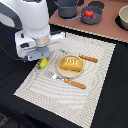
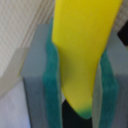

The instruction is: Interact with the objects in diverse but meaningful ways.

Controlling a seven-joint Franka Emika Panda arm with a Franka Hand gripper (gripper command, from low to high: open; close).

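Note:
In the wrist view a yellow banana (image 2: 82,55) with a green tip fills the space between the teal pads (image 2: 52,85) of my gripper (image 2: 80,95), which is shut on it. In the exterior view the banana (image 1: 43,63) pokes out below the white gripper body (image 1: 35,46), just above the mat's edge on the exterior view's left. An orange-brown bread loaf (image 1: 71,64) lies on the tan plate (image 1: 62,71) in the middle of the mat. A red tomato (image 1: 89,14) sits in a dark pan at the back. The sausage is out of view.
An orange-handled knife (image 1: 88,58) and fork (image 1: 74,83) flank the plate on the striped placemat (image 1: 60,102). A dark pot (image 1: 68,8) and pan (image 1: 91,18) stand on a brown board at the back. A bowl (image 1: 123,19) is on the exterior view's far right.

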